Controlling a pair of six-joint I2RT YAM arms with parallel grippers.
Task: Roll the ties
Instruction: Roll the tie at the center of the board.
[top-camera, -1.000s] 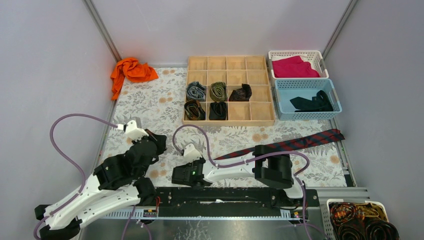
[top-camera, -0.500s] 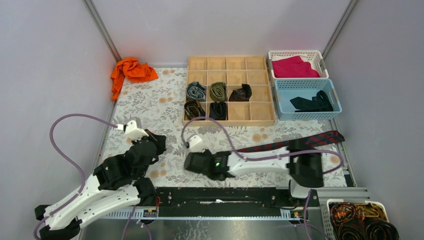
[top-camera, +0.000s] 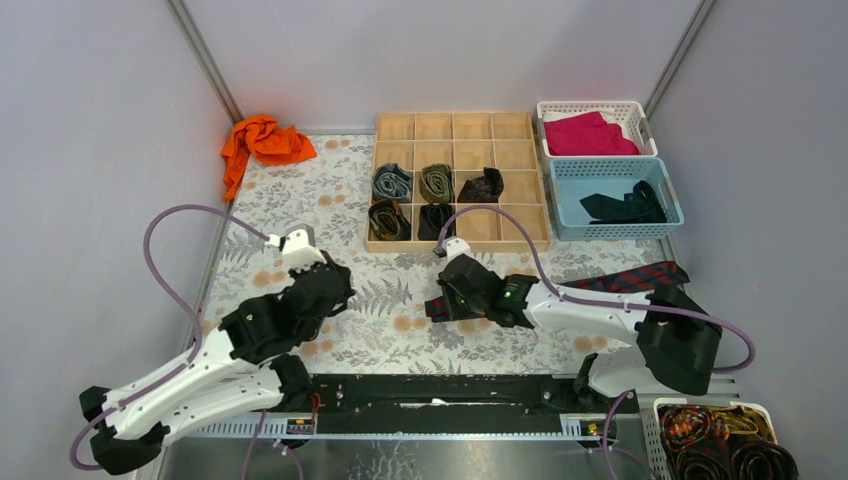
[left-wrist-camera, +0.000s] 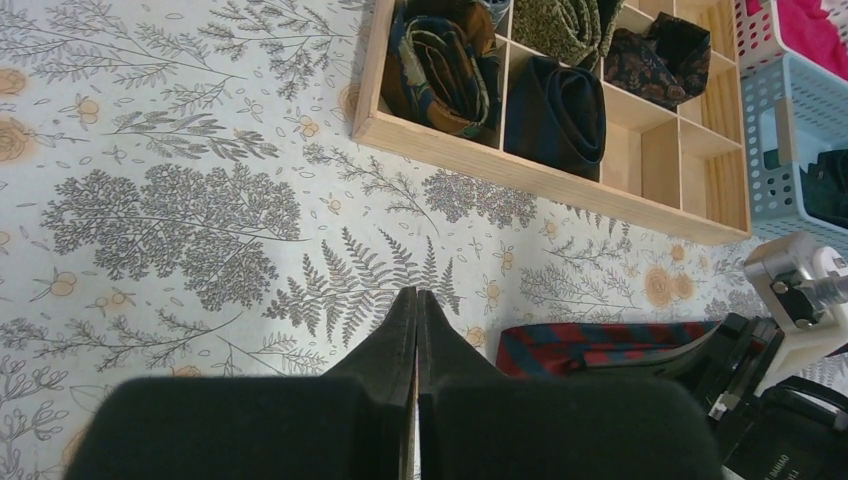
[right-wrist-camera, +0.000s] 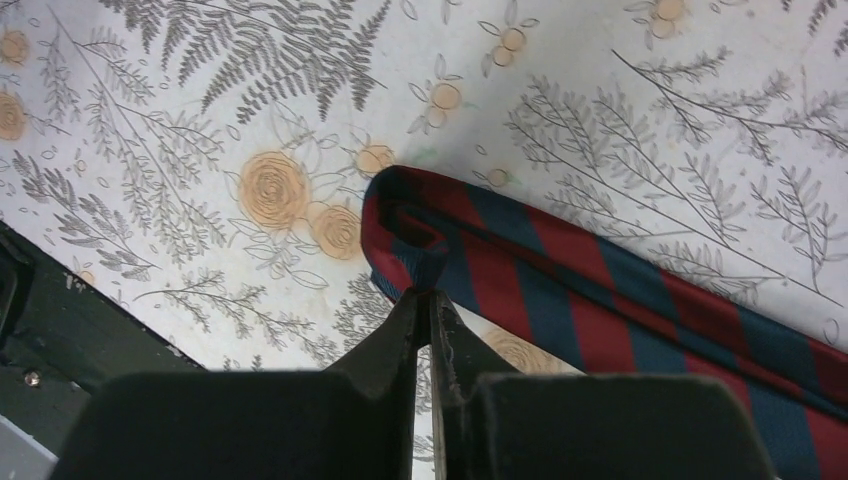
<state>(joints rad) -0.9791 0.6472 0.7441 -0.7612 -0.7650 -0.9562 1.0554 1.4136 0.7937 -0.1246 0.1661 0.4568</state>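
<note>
A navy tie with red diagonal stripes (top-camera: 640, 277) lies stretched across the floral mat toward the right edge. Its near end is folded over on itself (right-wrist-camera: 410, 235), and my right gripper (right-wrist-camera: 428, 293) is shut on that fold, mid-mat (top-camera: 437, 305). My left gripper (left-wrist-camera: 416, 292) is shut with nothing in it and hovers over the mat (top-camera: 343, 288), a short way left of the tie's end (left-wrist-camera: 600, 345). Several rolled ties (top-camera: 436, 183) sit in compartments of the wooden box (top-camera: 520, 238). A black tie (top-camera: 625, 207) lies in the blue basket (top-camera: 672, 195).
An orange cloth (top-camera: 265, 140) lies at the mat's far left corner. A white basket (top-camera: 640, 115) behind the blue one holds a magenta cloth (top-camera: 590, 133). A bin of dark coils (top-camera: 725, 445) stands off the mat, near right. Grey walls close in both sides.
My right gripper has moved a short way forward and right, carrying the striped tie's end, and closed tighter on it. My left arm has moved slightly right.
</note>
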